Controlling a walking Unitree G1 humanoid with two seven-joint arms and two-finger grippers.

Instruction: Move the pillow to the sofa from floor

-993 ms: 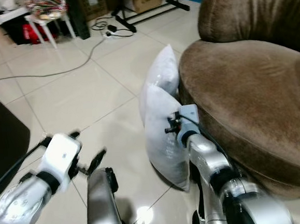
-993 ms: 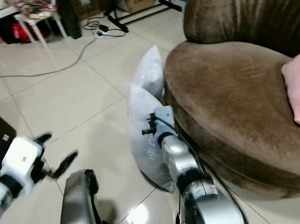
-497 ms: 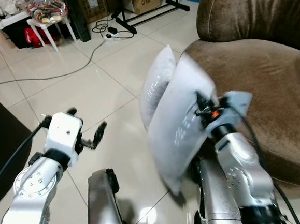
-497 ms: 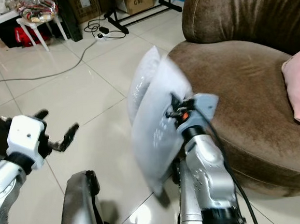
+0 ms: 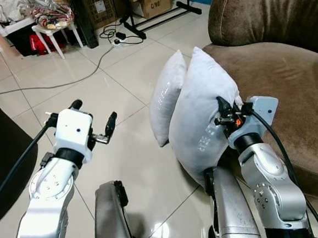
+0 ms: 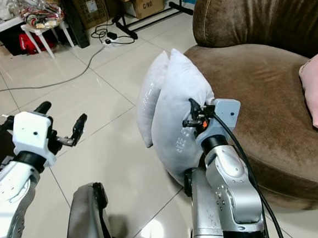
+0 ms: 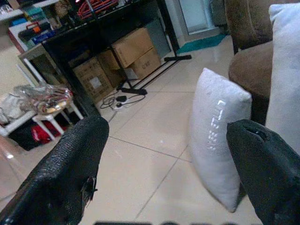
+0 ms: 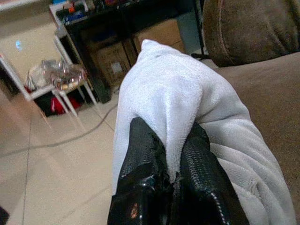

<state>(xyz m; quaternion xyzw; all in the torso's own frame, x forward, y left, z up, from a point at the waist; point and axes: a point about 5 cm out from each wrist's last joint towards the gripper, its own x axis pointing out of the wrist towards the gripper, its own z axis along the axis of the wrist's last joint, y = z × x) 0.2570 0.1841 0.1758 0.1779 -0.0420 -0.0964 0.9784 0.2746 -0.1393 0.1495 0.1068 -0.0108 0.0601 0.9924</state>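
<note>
White pillow (image 5: pixel 203 121) held lifted beside the brown sofa (image 5: pixel 277 82), pinched by the right gripper (image 8: pixel 168 154).
Left gripper (image 5: pixel 93 121) is spread wide, well apart from the sofa; a second pillow (image 5: pixel 167 96) stands beside the sofa.

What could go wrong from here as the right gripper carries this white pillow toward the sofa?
1. The right gripper pinches only a fold at the edge of the held pillow, so the fabric might slip out mid-lift.
2. The pillow's lower end hangs beside the front of the sofa seat; it may catch there instead of clearing it.
3. The second pillow stands close to the held one and could topple onto the floor tiles when it moves.
</note>
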